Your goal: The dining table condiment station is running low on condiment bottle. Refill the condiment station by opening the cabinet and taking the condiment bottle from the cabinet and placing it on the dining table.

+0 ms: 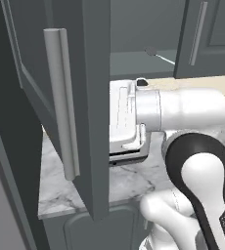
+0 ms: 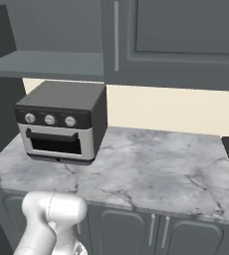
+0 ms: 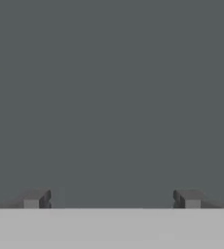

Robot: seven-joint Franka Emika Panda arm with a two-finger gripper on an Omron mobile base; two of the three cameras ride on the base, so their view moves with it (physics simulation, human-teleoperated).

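Observation:
The cabinet door (image 1: 92, 73) stands swung open towards me, its long grey bar handle (image 1: 60, 102) on the face turned my way. The white hand (image 1: 126, 122) reaches in just behind the door's edge, which hides the fingers. In the hand view my gripper (image 3: 111, 199) is open, its two dark fingertips (image 3: 36, 198) wide apart with nothing between them, facing a flat dark grey surface close ahead. The opened cabinet's bare shelf (image 2: 47, 62) shows at the upper left of the right base view. The condiment bottle and the dining table are out of view.
A black toaster oven (image 2: 61, 122) sits on the marble worktop (image 2: 151, 164) below the cabinet. To the right hangs a shut wall cabinet door (image 2: 186, 45) with a vertical handle (image 2: 116, 35). Dark grey base cabinets (image 2: 136, 229) line the front.

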